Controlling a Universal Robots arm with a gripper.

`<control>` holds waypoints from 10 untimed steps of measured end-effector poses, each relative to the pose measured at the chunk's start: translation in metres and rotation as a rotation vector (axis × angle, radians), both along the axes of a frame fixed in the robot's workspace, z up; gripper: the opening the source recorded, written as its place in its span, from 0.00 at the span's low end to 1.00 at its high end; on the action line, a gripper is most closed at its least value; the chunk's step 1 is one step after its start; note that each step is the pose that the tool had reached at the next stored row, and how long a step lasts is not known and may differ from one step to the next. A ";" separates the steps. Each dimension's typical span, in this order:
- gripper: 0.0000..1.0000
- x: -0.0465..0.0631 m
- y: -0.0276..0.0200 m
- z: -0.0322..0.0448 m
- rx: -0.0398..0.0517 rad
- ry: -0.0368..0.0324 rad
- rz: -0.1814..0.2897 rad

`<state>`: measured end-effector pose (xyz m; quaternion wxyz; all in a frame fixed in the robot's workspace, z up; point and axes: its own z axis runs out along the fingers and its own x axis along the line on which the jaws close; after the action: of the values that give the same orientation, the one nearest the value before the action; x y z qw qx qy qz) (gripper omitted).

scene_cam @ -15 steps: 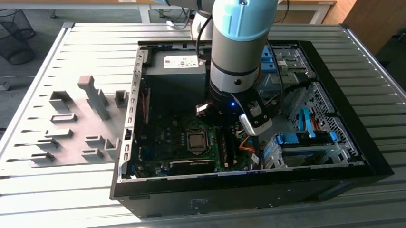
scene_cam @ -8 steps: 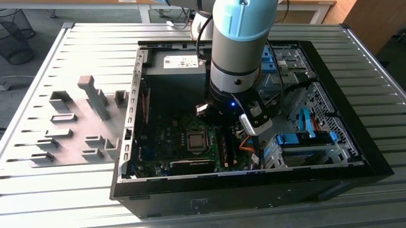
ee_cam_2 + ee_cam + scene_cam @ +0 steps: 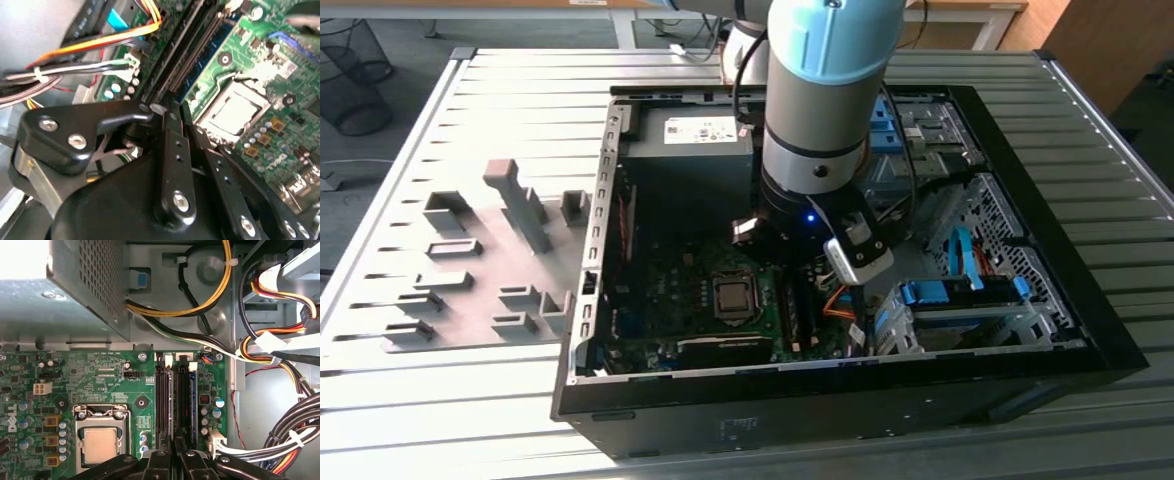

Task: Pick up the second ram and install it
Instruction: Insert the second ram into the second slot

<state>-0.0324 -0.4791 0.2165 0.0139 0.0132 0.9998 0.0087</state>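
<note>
My gripper [image 3: 790, 262] is low inside the open computer case, over the memory slots of the green motherboard [image 3: 100, 380]. In the first wrist view its fingertips [image 3: 166, 456] stand almost together. The gripper [image 3: 174, 442] is shut on the thin top edge of the second ram [image 3: 173, 405], which stands edge-on in a black slot. One slot over, another blue stick [image 3: 194, 407] sits seated. The second wrist view has the gripper [image 3: 162, 110] at the near end of the slots, with that blue stick [image 3: 207, 60] alongside.
The processor socket [image 3: 100, 442] lies close beside the slots. Bundled cables [image 3: 280, 355] run along the other side, and the power supply box [image 3: 85, 285] is beyond the board. Grey holder blocks [image 3: 520, 210] stand on the table at the exterior view's left of the case [image 3: 854, 385].
</note>
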 end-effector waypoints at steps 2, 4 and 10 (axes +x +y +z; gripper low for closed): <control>0.14 0.000 -0.0001 0.0000 -0.0006 0.0002 0.000; 0.14 0.000 0.0000 -0.0009 -0.0003 0.0001 0.000; 0.14 0.000 -0.0001 -0.0041 -0.0005 0.0004 0.000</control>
<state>-0.0325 -0.4792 0.2124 0.0137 0.0131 0.9998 0.0085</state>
